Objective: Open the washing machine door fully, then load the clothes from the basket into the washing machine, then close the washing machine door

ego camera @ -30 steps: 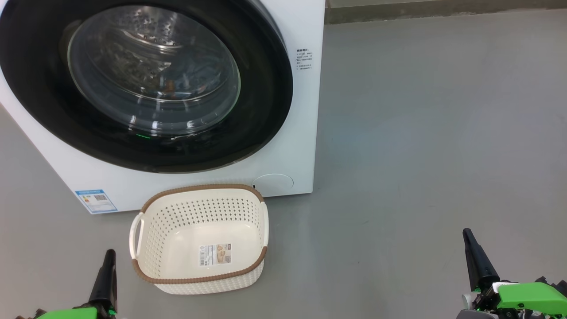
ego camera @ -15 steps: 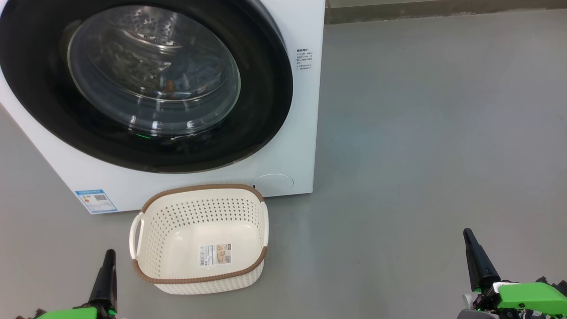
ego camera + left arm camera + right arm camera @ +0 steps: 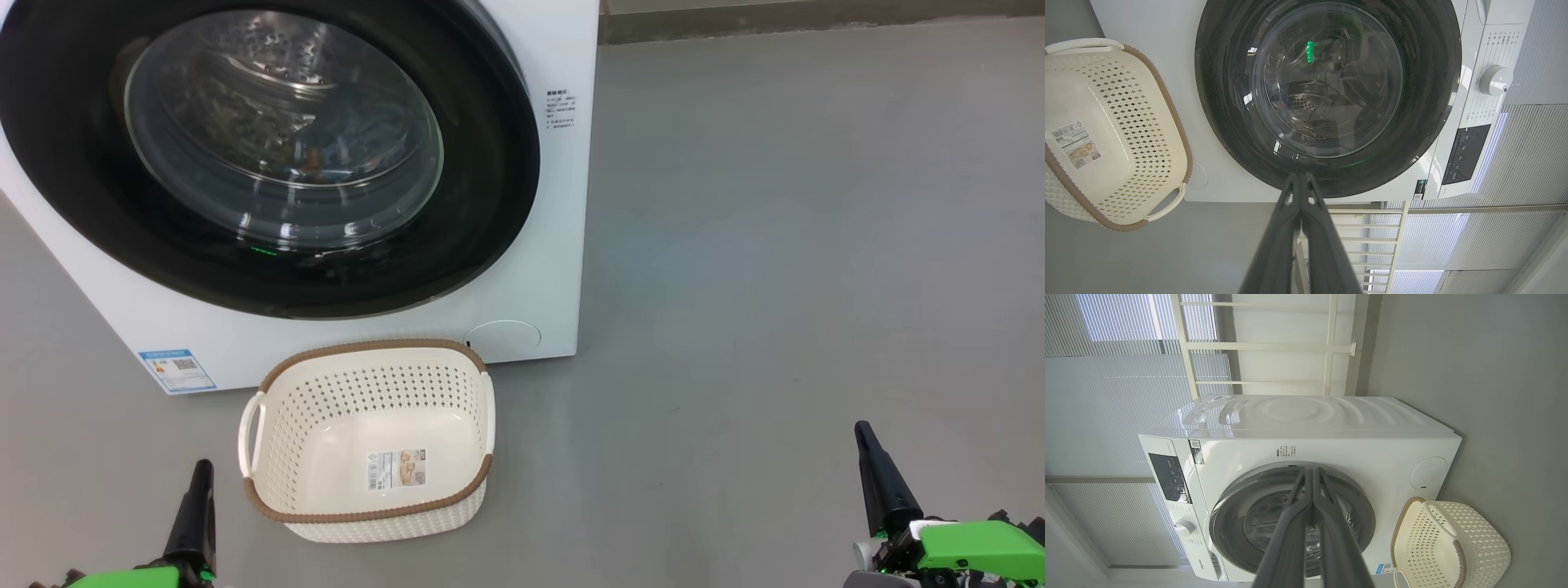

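**Head view.**
- Item: white washing machine (image 3: 563, 204), front-loading.
- Its door (image 3: 490, 163) had a glossy black rim and a clear bowl window, and sat flush against the front.
- The clothes (image 3: 351, 131) showed dimly through the glass as bluish fabric with an orange speck, inside the steel drum.
- A blue energy label (image 3: 177, 371) with a QR square sat at the lower corner, text too small to read.
- A printed notice (image 3: 560, 110) beside the door was illegible.
- A round service flap (image 3: 504, 339) was just behind the basket.
- Item: cream perforated basket (image 3: 371, 344) with a brown rim, on the grey floor (image 3: 775, 286) just before the machine.
- A sticker (image 3: 397, 469) lay on the basket's bottom, wording unreadable.
- The left gripper (image 3: 200, 478) was at lower left, near the basket, fingers pressed together on nothing.
- The right gripper (image 3: 867, 449) was at lower right, well apart from the basket, likewise closed and empty.

**Left wrist view.**
- The left gripper (image 3: 1299, 179) had its fingers meeting at the tip, pointing at the door (image 3: 1224, 102).
- A green light (image 3: 1311, 51) was reflected in the glass.
- The sticker (image 3: 1075, 143) showed a barcode, characters too small to read.
- Also in view: a white dial (image 3: 1495, 80) and a dark control panel (image 3: 1466, 153), legends illegible.

**Right wrist view.**
- The right gripper (image 3: 1312, 473) had its fingers together, aimed at the door (image 3: 1229, 514).
- The basket (image 3: 1478, 539) stood beside the machine's foot.
- White blinds (image 3: 1106, 396) and a white rail (image 3: 1274, 346) were behind the machine.
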